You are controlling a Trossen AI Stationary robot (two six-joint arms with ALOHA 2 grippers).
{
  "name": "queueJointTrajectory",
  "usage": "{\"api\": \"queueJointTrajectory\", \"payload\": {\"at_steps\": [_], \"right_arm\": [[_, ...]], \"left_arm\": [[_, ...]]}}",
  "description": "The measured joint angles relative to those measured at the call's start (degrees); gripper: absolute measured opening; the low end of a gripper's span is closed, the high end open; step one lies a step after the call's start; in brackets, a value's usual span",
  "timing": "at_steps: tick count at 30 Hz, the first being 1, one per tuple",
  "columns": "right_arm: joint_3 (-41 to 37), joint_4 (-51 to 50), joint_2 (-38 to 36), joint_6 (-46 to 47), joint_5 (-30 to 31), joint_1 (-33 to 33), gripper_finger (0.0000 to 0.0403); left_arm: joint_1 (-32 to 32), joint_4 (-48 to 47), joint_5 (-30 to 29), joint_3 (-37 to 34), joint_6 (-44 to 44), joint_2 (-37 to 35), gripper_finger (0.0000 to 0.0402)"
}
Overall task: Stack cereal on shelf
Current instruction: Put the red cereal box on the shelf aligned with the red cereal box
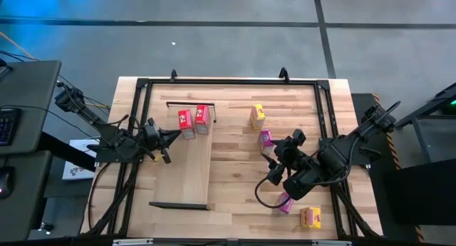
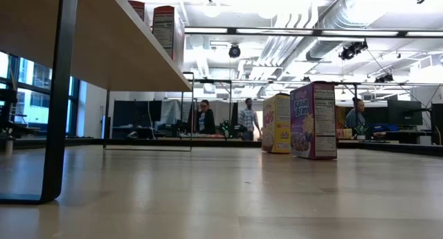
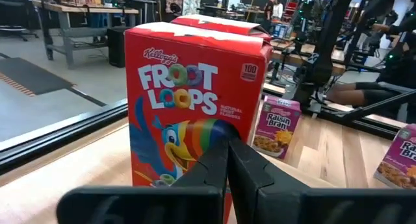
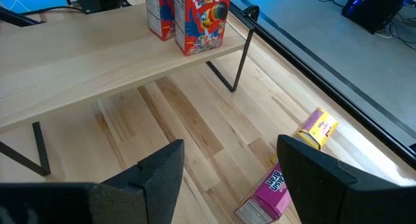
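The shelf [image 1: 191, 167] is a pale wood panel on black rails, on the table's left half. Two red Froot Loops boxes [image 1: 187, 123] [image 1: 202, 119] stand upright on its far end. A yellow box [image 1: 257, 116] and a pink Raisin Bran box [image 1: 265, 138] stand upright on the tabletop right of the shelf, and show again in the low view as yellow [image 2: 277, 122] and pink [image 2: 313, 120]. My left gripper [image 1: 174, 137] is shut, just left of the nearer red box [image 3: 195, 100]. My right gripper [image 1: 271, 175] is open, up over the table's right half, holding nothing [image 4: 227, 149]. My left gripper's shut fingertips [image 3: 227, 146] point level from the table's left at the lower front face of the red Froot Loops box [image 3: 188, 159]. I cannot tell whether they touch it. The box stands upright on the shelf.
Another pink box [image 1: 285, 203] lies near the table's near right corner, with a yellow box [image 1: 310, 217] beside it. A black rail frame [image 1: 228, 80] runs around the tabletop. People move about in the room beyond [image 2: 205, 118]. Bare wood lies between the shelf and the right arm.
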Motion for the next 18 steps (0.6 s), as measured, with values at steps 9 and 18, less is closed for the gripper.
{"api": "queueJointTrajectory", "payload": {"at_steps": [9, 18], "right_arm": [[0.00, 0.00, 0.00, -0.01, -0.10, 0.00, 0.0236], [0.00, 0.08, 0.00, 0.00, 0.05, 0.00, 0.0236]], "left_arm": [[-3.19, -4.00, 7.48, 3.73, -0.97, -4.59, 0.0000], [-4.71, -11.92, 22.15, 4.15, -15.37, -1.31, 0.0000]]}}
